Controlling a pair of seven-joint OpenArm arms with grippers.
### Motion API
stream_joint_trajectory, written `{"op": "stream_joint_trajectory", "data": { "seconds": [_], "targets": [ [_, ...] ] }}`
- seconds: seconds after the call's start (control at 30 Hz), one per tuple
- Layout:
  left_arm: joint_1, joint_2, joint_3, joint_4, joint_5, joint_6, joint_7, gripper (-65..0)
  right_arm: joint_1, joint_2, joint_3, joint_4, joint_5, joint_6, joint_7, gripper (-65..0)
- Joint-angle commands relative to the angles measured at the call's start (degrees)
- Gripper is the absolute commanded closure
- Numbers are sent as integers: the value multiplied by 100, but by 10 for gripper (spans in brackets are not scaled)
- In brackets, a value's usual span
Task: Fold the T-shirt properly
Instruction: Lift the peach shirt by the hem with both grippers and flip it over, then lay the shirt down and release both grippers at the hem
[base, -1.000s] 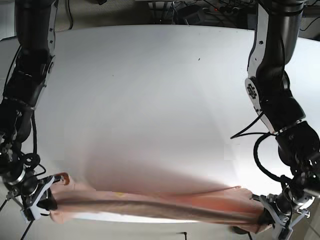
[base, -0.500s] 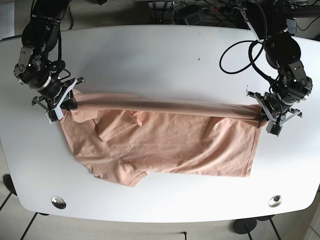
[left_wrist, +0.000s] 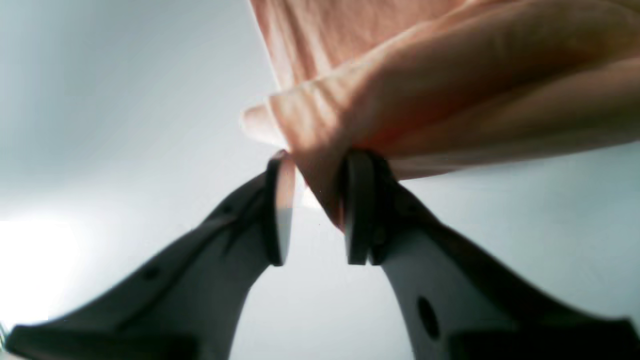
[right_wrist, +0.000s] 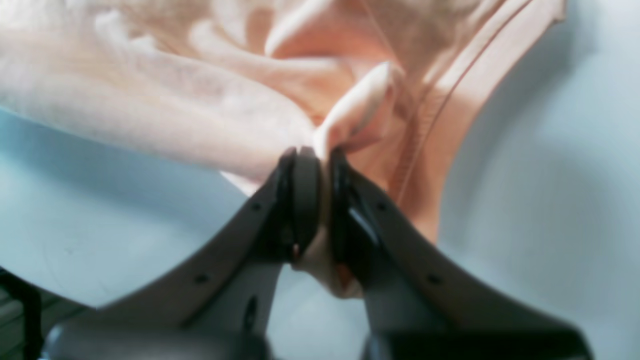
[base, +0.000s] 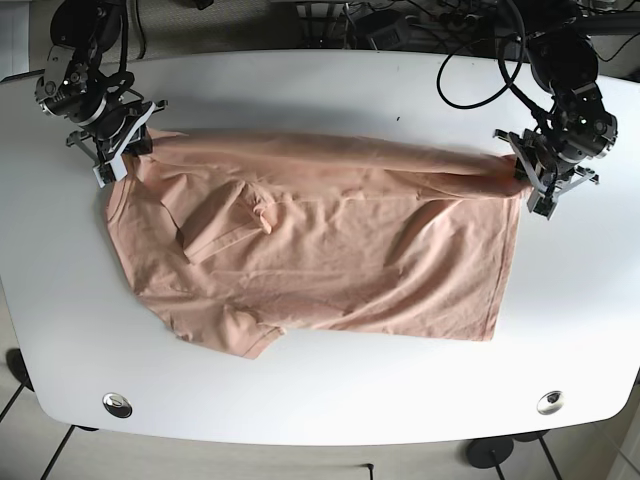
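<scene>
On the left of the base view, the right gripper (base: 118, 152) is clamped on a bunched corner of the peach T-shirt (base: 320, 250); its wrist view shows the jaws nearly together with a thin wad of fabric pinched between the pads (right_wrist: 305, 200), a stitched hem running off beside them. From there the upper edge of the shirt stretches taut across the white bench (base: 320, 90) as a rolled ridge, while the rest lies spread and wrinkled below it, one sleeve folded over near the middle and another poking out at the lower left. On the right, the left gripper (base: 532, 180) holds the opposite corner; in its wrist view the jaws stand a little apart, with a thick fold of cloth running down between them against one pad. Bare bench lies behind the shirt toward the far edge and along the near edge, where two round metal fittings (base: 117, 404) sit by the corners.
</scene>
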Motion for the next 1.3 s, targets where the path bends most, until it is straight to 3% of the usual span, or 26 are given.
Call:
{"op": "stream_joint_trajectory", "data": {
  "seconds": [0.03,0.07,0.13,0.2,0.27,0.3,0.33,0.43,0.63,0.7,0.8,0.93,1.07,1.13,1.2,1.27,1.3],
  "targets": [
    [-54,-94,-21,97,-38,32,-77,-276,-7,66,44,93,63,-11,106,-30],
    [-19,-103,-21,97,-38,32,-77,-314,-34,66,44,93,63,-11,106,-52],
    [78,-332,-21,97,-64,32,-77,-383,-113,66,62,137,63,-11,106,-230],
    [69,-437,-56,185,-90,32,-77,-386,-139,-180,493,216,72,-11,97,-499],
    [96,-472,-478,572,-213,32,-77,-386,-218,-356,915,436,72,121,88,-595],
    [104,-411,-821,721,-635,32,-77,-386,-227,-461,1214,585,72,367,88,-604],
    [113,-428,-1067,730,-1110,32,-77,-386,-210,-567,1477,647,72,587,88,-604],
    [254,-428,-1217,695,-1594,32,-77,-385,-183,-593,1715,656,72,591,80,-604],
    [271,-393,-1067,695,-1594,32,-86,-385,-122,-619,1680,638,72,591,71,-604],
    [263,-384,-742,678,-1532,32,-112,-385,-113,-751,1469,629,54,591,71,-604],
    [280,-314,-188,616,-802,32,-288,-385,-122,-830,1354,621,28,591,71,-604],
    [438,55,-109,185,235,32,-1123,-383,-289,-927,1363,612,-227,591,97,-602],
    [465,170,-109,-536,481,32,-1756,-382,-280,-1015,1372,260,-482,591,106,-461],
    [430,152,-109,-914,464,32,-1862,-333,-280,-989,1372,5,-491,591,176,-409],
    [421,90,-100,-1309,464,32,-2029,-260,-280,-830,1372,-285,-464,591,422,-365],
    [421,-50,-91,-1494,455,32,-2055,-258,-271,-663,1372,-522,-438,591,475,-298],
    [421,-68,-91,-1511,455,32,-2055,-258,-262,-575,1372,-619,-438,591,475,-224]
  ]
}}
